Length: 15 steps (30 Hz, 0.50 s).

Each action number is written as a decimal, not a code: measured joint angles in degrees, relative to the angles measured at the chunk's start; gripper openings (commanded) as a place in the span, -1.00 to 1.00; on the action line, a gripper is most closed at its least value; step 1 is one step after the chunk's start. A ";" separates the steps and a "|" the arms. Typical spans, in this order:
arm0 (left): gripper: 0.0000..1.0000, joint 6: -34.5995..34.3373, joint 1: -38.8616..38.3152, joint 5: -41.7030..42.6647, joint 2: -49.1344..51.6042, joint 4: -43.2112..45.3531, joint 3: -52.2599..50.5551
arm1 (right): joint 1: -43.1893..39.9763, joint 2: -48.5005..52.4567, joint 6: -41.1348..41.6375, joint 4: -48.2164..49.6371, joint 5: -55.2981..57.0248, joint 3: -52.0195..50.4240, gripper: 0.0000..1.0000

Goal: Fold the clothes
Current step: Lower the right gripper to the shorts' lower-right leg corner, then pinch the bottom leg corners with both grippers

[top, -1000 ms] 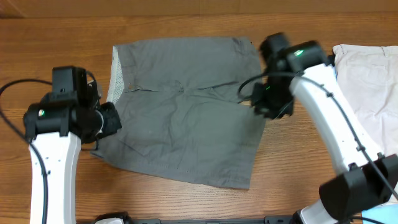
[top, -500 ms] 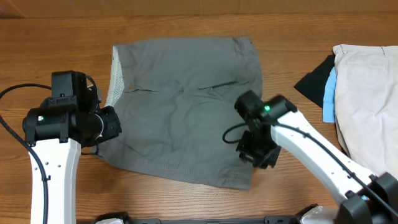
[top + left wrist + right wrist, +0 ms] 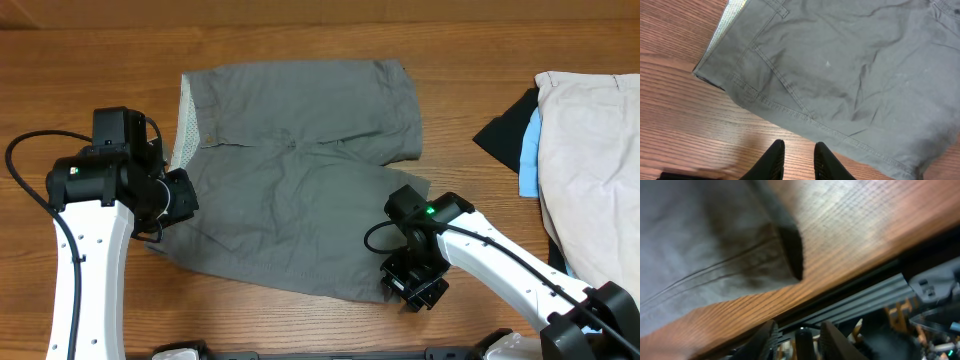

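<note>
Wood-grain tabletop (image 3: 300, 30) carries everything. Grey shorts (image 3: 290, 200) lie spread flat at centre, waistband to the left with a strip of white mesh lining (image 3: 183, 130) showing along that edge; they lie much as they did a second ago, wrinkled across the middle. Beige garment (image 3: 590, 150) sits heaped at the far right edge, well apart from the shorts. Right arm has swung from the middle of the shorts' right side down to their near right corner, close to the tabletop's front edge. That move uncovers a black piece (image 3: 503, 130) and a light-blue piece (image 3: 529, 160) tucked against the beige heap. Left arm has barely shifted, beside the shorts' near left corner.

Right end effector (image 3: 799, 330) hangs over the tabletop near the front edge, just past the hem corner, fingers parted, gripping nothing. Left end effector (image 3: 798, 145) hovers over bare wood just short of the shorts, fingers a narrow gap apart, released, with no cloth between them.
</note>
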 measured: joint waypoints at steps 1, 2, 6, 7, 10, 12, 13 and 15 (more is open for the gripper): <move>-0.52 0.00 0.00 0.00 0.13 0.00 0.00 | 0.00 0.02 1.05 0.07 -0.15 0.00 -0.21; -0.52 0.00 0.00 0.00 0.22 0.02 0.00 | 0.00 0.00 2.16 0.76 -0.17 -0.02 -0.16; -0.51 0.00 0.00 0.00 0.24 0.17 0.00 | 0.00 0.00 5.44 5.51 -0.26 -0.07 -0.12; -0.51 0.00 0.00 0.00 0.24 0.17 0.00 | 0.00 0.00 6.25 6.27 -0.17 -0.07 -0.11; -0.50 0.00 0.00 0.00 0.24 0.04 0.00 | 0.00 0.00 8.44 7.28 0.37 -0.07 -0.11; -0.51 0.00 0.00 0.00 0.24 -0.07 0.00 | 0.00 0.00 9.62 6.82 0.83 -0.07 -0.12; -0.51 0.00 0.00 0.00 0.24 -0.07 0.00 | 0.00 0.00 10.27 6.05 0.98 -0.07 -0.10; -0.51 0.00 0.00 0.00 0.24 -0.13 0.00 | 0.00 0.00 11.61 4.09 1.22 -0.07 -0.08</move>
